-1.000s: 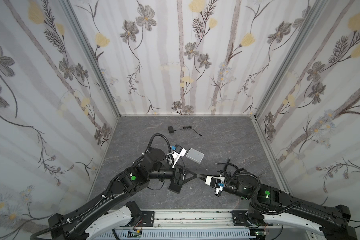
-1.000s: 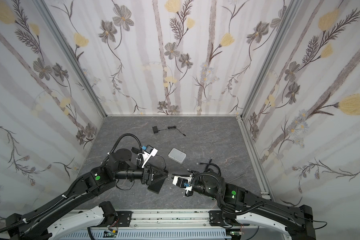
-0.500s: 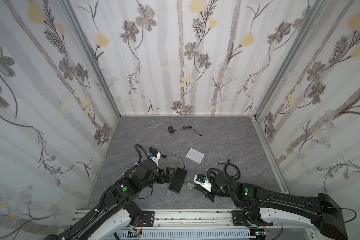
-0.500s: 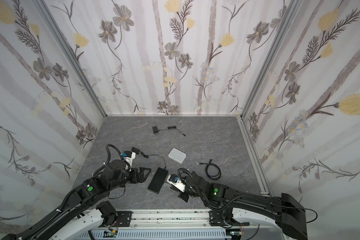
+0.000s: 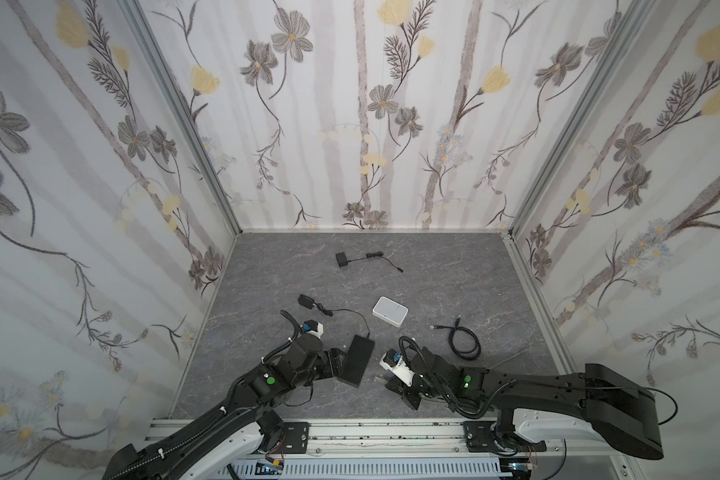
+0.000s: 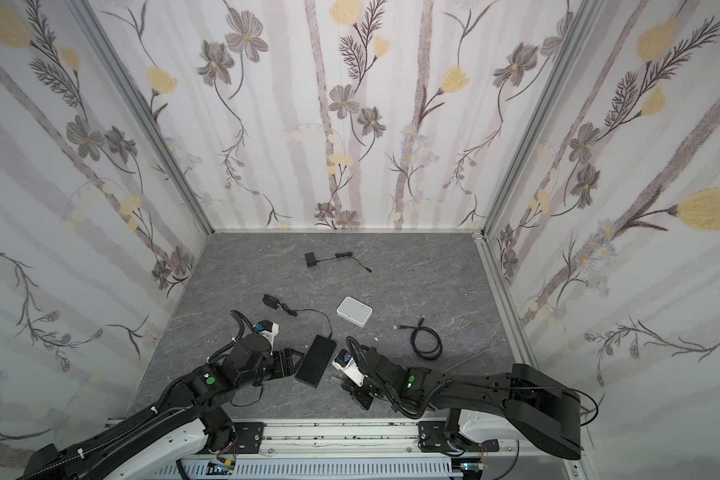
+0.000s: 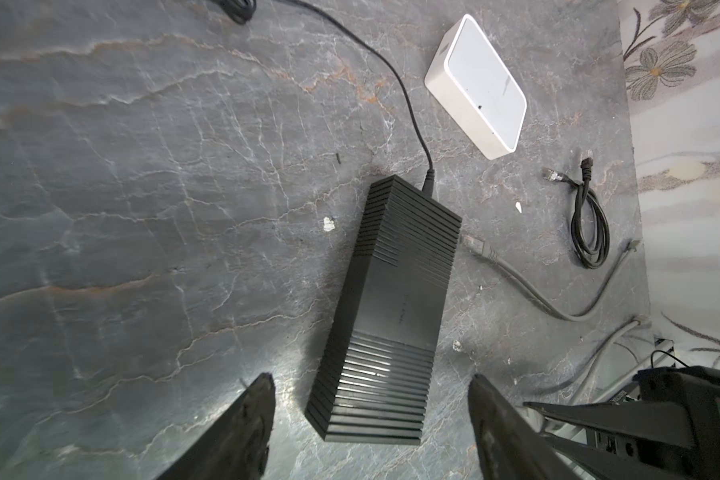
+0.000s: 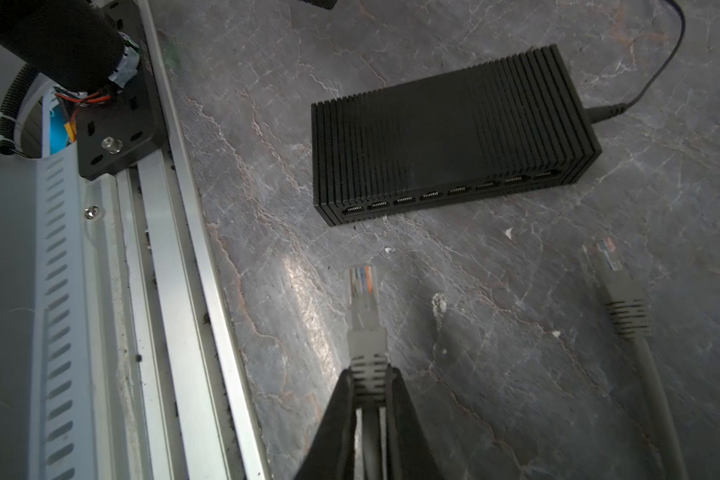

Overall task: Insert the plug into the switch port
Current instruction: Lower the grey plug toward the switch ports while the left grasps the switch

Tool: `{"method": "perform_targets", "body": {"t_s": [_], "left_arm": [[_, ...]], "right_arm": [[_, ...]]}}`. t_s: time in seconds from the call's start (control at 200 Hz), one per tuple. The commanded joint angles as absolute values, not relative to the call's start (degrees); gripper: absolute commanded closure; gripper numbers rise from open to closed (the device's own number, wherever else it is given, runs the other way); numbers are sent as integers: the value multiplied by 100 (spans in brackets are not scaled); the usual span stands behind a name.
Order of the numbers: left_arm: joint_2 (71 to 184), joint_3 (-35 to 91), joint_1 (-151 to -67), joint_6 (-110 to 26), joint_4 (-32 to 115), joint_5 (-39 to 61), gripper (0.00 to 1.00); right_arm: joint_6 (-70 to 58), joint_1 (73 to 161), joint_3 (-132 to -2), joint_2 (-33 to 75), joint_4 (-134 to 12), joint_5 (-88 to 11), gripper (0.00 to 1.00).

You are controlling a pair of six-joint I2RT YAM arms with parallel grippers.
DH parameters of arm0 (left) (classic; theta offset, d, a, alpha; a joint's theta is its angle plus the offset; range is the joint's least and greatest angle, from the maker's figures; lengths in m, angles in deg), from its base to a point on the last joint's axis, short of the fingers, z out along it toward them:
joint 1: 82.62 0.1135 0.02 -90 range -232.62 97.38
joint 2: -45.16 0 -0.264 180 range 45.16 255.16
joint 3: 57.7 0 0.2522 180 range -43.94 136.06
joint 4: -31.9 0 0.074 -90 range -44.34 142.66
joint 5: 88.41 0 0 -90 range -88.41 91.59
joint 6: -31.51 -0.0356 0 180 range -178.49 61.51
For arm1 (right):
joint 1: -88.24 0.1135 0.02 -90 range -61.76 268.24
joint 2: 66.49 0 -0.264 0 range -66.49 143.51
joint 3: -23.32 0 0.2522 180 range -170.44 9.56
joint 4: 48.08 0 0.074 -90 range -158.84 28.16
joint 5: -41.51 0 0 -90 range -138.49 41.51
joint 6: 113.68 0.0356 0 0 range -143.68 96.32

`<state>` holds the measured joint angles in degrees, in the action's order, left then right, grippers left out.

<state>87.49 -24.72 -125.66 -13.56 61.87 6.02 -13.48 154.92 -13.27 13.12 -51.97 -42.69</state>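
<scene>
- Presently, right tool [image 8: 368, 374] clamped on the grey boot of the plug [image 8: 362, 291]; clear tip points towards the black switch [image 8: 445, 124], apart from it
- Port row [image 8: 433, 194] runs along the switch's side face, facing the plug
- Left tool [image 7: 368, 380] spread wide, empty; straddles the switch's end, apparently without contact
- White box [image 7: 481, 79] lies beyond the switch on the desk [image 7: 142, 208]

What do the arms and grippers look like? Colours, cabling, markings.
The left arm and right arm are black with white base links. Each carries a green dot, a ribbed black cable loop and a white wrist camera mount with a blue part. The left gripper and right gripper have black tapered fingers.
</scene>
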Motion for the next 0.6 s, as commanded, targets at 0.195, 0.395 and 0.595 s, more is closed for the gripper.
{"method": "perform_targets", "body": {"t_s": [0.195, 0.395, 0.595], "left_arm": [[9519, -2668, -12555, -1607, 4949, 1143, 27], [10143, -2512, -12560, -1943, 4796, 1358, 38], [10654, -2354, -12559, -2104, 4907, 1392, 42]], "right_arm": [[-1243, 15493, -1592, 2303, -4348, -4770, 86], [-1340, 15529, -1827, 2859, -4119, -4962, 89], [-1391, 15532, -1913, 2952, -4049, -5069, 89]]}}
